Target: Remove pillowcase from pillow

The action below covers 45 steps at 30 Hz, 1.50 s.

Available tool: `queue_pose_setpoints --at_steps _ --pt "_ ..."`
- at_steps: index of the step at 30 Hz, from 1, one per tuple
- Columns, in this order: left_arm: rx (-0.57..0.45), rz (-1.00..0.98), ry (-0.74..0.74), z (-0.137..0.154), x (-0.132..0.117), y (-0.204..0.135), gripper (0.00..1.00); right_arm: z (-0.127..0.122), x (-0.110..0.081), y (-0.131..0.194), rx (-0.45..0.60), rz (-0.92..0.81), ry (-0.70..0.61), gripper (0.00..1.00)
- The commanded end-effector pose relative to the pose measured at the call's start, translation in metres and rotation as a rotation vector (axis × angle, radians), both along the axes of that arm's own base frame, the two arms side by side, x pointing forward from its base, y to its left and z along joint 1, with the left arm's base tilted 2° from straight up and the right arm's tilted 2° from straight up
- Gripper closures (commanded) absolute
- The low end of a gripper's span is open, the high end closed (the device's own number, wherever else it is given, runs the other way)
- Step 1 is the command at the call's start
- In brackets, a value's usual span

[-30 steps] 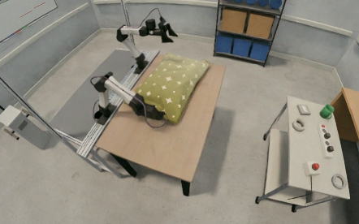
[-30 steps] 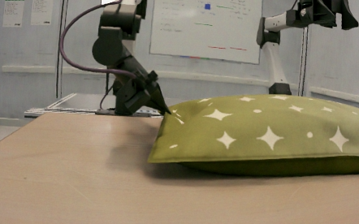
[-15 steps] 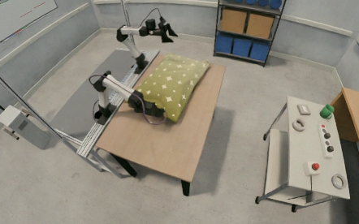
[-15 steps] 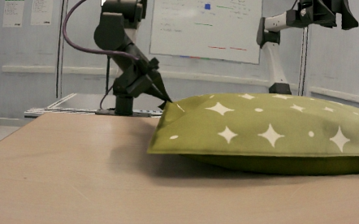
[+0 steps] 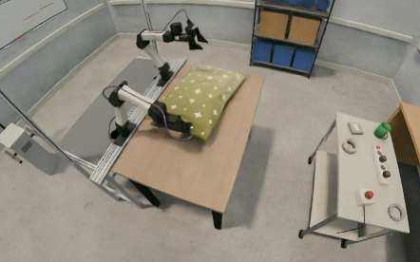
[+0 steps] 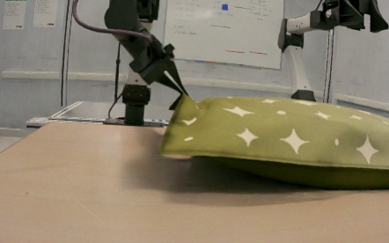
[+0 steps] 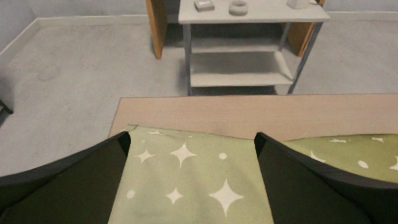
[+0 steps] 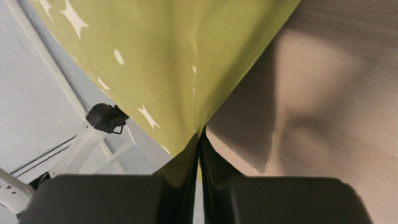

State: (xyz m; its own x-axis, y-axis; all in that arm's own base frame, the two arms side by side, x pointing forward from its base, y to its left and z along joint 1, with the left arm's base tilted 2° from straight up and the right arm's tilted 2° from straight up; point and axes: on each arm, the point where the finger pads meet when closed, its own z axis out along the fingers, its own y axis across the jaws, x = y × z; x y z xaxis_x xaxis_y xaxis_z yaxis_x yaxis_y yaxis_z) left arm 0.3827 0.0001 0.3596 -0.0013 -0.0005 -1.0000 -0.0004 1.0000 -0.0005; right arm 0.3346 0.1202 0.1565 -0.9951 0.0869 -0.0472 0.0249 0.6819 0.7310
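The green pillowcase (image 5: 205, 92) (image 6: 267, 147) (image 7: 197, 170) (image 8: 155, 40) with white stars lies plump on the table (image 5: 186, 166) (image 6: 67, 194) (image 7: 200, 111) (image 8: 350, 125). The pillow is hidden inside it. A pale sliver (image 6: 178, 156) shows under the raised near end in the exterior view; I cannot tell if it is pillow. My right gripper (image 5: 191, 128) (image 6: 185, 93) (image 8: 199, 136) is shut on the cloth at that end and holds it a little above the table. My left gripper (image 5: 204, 45) (image 6: 373, 30) (image 7: 192, 134) is open and empty, high above the far end.
The rail with both arm bases runs along one long side of the table. A white trolley (image 5: 350, 171) (image 7: 250, 16) stands on the floor beyond the opposite side, apart from the table. A shelf rack (image 5: 288, 40) stands by the wall past the pillow's far end.
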Motion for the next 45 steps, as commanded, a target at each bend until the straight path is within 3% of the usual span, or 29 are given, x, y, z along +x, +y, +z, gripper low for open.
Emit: queue_pose_setpoints --at_steps 1,11,27,40,45 --pt "0.007 0.012 -0.031 0.016 -0.002 0.002 0.00 0.038 0.000 -0.008 0.006 -0.015 -0.074 0.99" --pt "0.007 0.012 -0.031 0.016 -0.002 0.002 0.00 0.064 -0.003 -0.009 0.006 -0.016 -0.074 0.99" --pt "0.007 0.012 -0.031 0.016 -0.002 0.002 0.00 0.049 0.004 -0.009 0.011 -0.025 0.001 0.99" --pt "0.007 0.012 -0.031 0.016 -0.002 0.002 0.00 0.053 0.002 -0.009 0.012 -0.028 -0.007 0.99" --pt "0.007 0.012 -0.031 0.016 -0.002 0.002 0.00 0.047 0.002 -0.021 0.012 -0.017 -0.003 0.99"
